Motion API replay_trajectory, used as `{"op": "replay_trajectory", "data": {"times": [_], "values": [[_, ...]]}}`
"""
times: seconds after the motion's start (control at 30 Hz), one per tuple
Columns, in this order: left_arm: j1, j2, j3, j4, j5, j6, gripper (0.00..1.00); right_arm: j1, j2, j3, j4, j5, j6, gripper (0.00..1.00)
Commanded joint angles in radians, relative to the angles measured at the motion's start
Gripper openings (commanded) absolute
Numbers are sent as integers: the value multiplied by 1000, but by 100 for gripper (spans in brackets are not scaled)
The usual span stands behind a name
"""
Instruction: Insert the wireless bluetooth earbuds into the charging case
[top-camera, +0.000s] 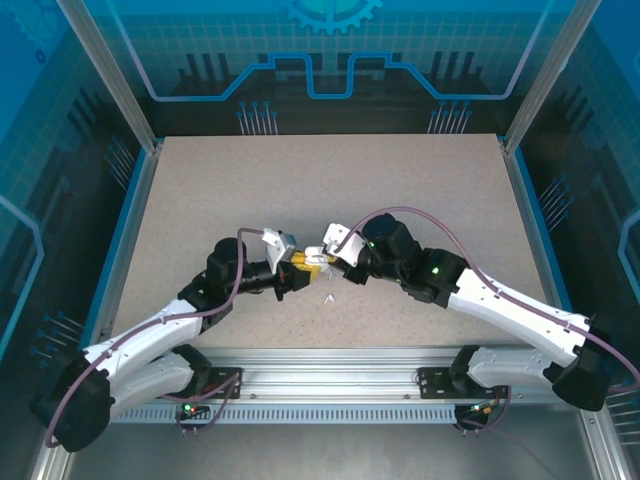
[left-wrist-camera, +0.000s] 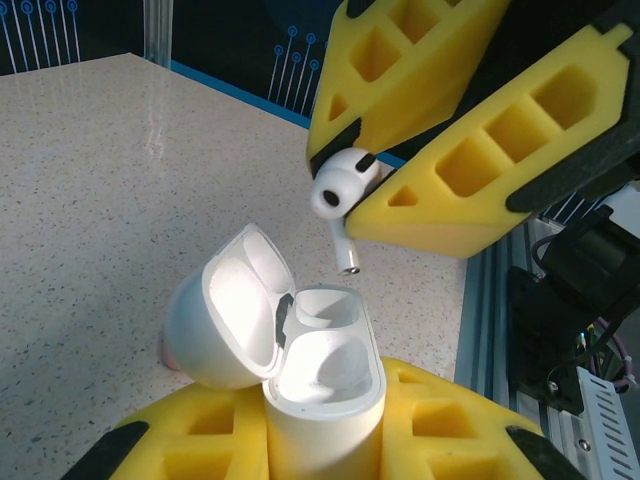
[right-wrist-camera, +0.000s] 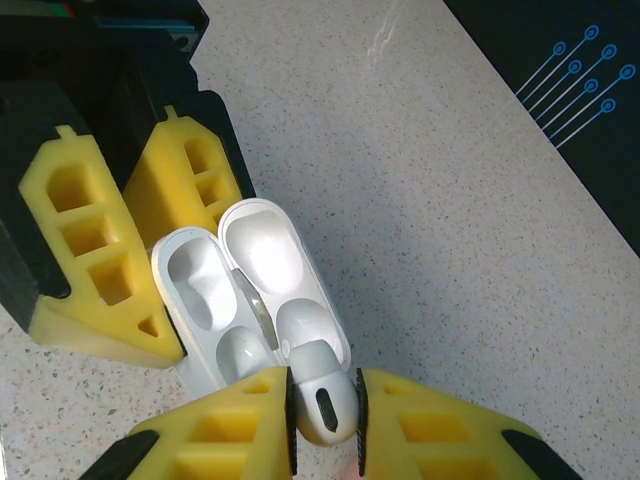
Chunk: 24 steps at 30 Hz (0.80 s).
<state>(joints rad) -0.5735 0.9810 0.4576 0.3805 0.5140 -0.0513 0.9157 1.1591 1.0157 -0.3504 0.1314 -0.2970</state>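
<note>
Right gripper (right-wrist-camera: 325, 392) clamps one white earbud (left-wrist-camera: 334, 190) by its head, stem pointing down, just above the charging case (left-wrist-camera: 325, 375) and not touching it. Left gripper (left-wrist-camera: 320, 435) is closed on the case body, lid (left-wrist-camera: 235, 310) hinged open.

Tabletop (top-camera: 420, 190): speckled beige, bounded by aluminium posts (top-camera: 110, 75) and blue translucent walls (top-camera: 40, 150). Both grippers meet midway between the left and right edges, closer to the near edge.

Case base hidden between the yellow fingers (left-wrist-camera: 440, 400). Small white item (top-camera: 327, 297) beside the grippers: too small to identify.

Case wells: empty.
</note>
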Motion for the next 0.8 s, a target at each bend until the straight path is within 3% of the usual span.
{"op": "replay_trajectory", "data": {"times": [0.0, 0.43, 0.77], "values": [[-11, -3, 35, 31, 29, 13, 0, 20, 14, 38, -1, 12, -20, 21], [-11, -19, 32, 27, 26, 17, 0, 34, 45, 38, -7, 61, -40, 22], [-12, -22, 33, 32, 18, 13, 0, 37, 30, 22, -2, 0, -36, 22]]}}
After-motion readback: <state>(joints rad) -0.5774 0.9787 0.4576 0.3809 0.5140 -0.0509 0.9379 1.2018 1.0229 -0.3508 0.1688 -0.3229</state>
